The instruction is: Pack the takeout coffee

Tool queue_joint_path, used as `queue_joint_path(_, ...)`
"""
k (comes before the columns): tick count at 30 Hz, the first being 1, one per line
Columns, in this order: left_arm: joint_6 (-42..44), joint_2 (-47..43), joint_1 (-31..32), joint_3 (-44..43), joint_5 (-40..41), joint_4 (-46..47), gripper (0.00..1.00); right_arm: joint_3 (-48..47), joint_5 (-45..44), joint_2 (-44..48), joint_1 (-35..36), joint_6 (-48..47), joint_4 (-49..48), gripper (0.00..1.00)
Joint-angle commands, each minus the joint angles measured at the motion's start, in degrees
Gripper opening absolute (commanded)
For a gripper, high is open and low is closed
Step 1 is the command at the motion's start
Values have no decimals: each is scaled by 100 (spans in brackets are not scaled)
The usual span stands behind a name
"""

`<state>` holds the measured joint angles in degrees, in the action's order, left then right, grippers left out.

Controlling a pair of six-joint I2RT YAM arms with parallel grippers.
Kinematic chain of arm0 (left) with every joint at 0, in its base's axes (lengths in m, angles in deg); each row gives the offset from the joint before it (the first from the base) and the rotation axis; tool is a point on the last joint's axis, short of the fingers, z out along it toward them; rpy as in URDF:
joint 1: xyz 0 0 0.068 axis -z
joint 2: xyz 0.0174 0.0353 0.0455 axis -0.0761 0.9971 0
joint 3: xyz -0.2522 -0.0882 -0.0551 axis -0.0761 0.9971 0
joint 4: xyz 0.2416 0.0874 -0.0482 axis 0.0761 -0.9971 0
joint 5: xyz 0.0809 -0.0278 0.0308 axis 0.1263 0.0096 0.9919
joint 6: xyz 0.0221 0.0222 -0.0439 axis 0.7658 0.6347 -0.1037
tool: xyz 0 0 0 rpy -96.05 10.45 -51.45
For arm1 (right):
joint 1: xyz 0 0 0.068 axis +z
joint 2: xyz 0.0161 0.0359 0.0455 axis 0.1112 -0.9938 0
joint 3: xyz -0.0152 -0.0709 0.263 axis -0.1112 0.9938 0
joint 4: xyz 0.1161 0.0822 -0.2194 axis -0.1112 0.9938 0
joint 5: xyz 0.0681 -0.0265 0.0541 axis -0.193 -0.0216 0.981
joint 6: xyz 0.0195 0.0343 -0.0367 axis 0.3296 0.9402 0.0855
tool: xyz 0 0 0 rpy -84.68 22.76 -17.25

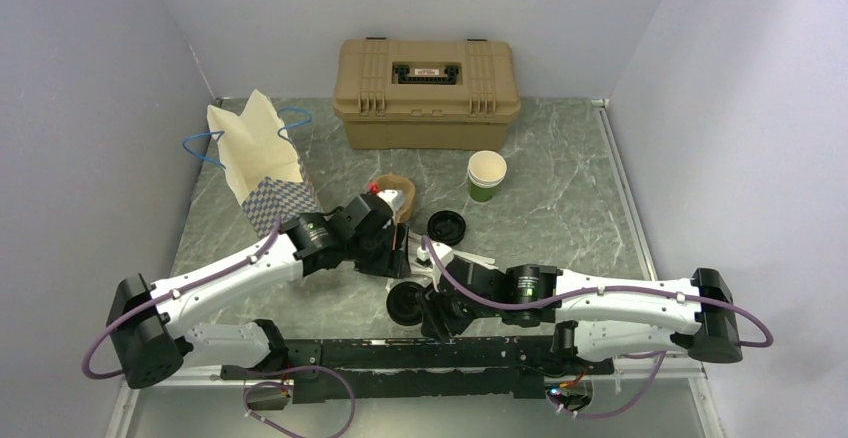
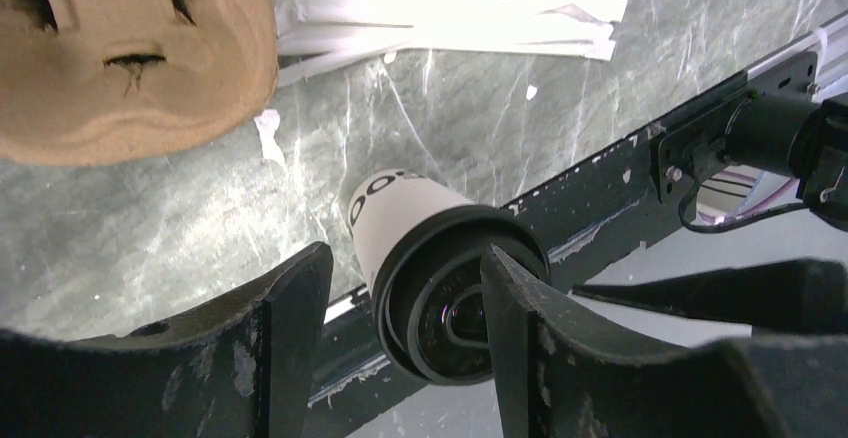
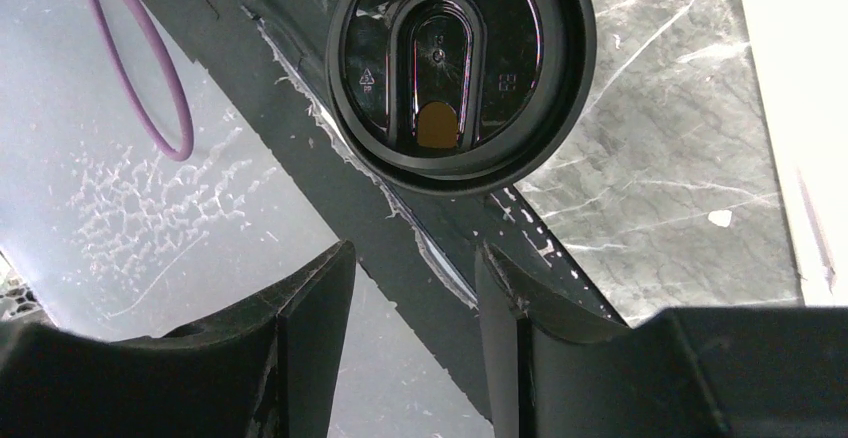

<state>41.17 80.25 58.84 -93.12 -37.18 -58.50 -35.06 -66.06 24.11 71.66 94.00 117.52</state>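
The takeout coffee point(image 1: 405, 303) stands upright near the table's front edge, a pale paper cup with dark lettering and a round black lid. In the left wrist view the coffee point(image 2: 400, 218) lies below and beyond my open left gripper point(image 2: 405, 253), with one finger point(image 2: 520, 328) overlapping its lid. In the top view the left gripper point(image 1: 393, 258) hovers just behind the cup. My right gripper point(image 1: 432, 308) is open and empty just right of the cup. In the right wrist view the lid point(image 3: 460, 68) lies beyond the right gripper point(image 3: 412, 250).
A white paper bag point(image 1: 262, 163) with blue handles stands open at the back left. A brown pulp cup carrier point(image 1: 395, 193) lies behind the left gripper. A loose black lid point(image 1: 446, 226), white strips point(image 1: 465, 256), a green cup point(image 1: 487, 175) and a tan toolbox point(image 1: 428, 93) are nearby.
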Motion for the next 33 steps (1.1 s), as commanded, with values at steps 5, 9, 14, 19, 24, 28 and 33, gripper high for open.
queue_joint_path(5, 288, 388, -125, -208, -344, 642, 60, 106, 51, -12, 8, 119, -428, 49)
queue_joint_path(9, 250, 510, -126, -135, -522, 798, 58, 115, -59, -82, 10, 139, -454, 47)
queue_joint_path(14, 234, 559, -128, -55, -590, 838, 56, 100, -163, -203, 9, 143, -480, 45)
queue_joint_path(19, 214, 691, -128, 19, -744, 859, 54, 37, -208, -379, 10, 122, -489, 44)
queue_joint_path(24, 159, 671, -129, 185, -771, 882, 53, 11, -380, -408, 9, 143, -470, 43)
queue_joint_path(28, 113, 576, -130, 304, -761, 812, 52, -49, -508, -472, 9, 174, -417, 42)
queue_joint_path(33, 49, 443, -130, 443, -742, 726, 52, -90, -597, -539, 9, 183, -435, 42)
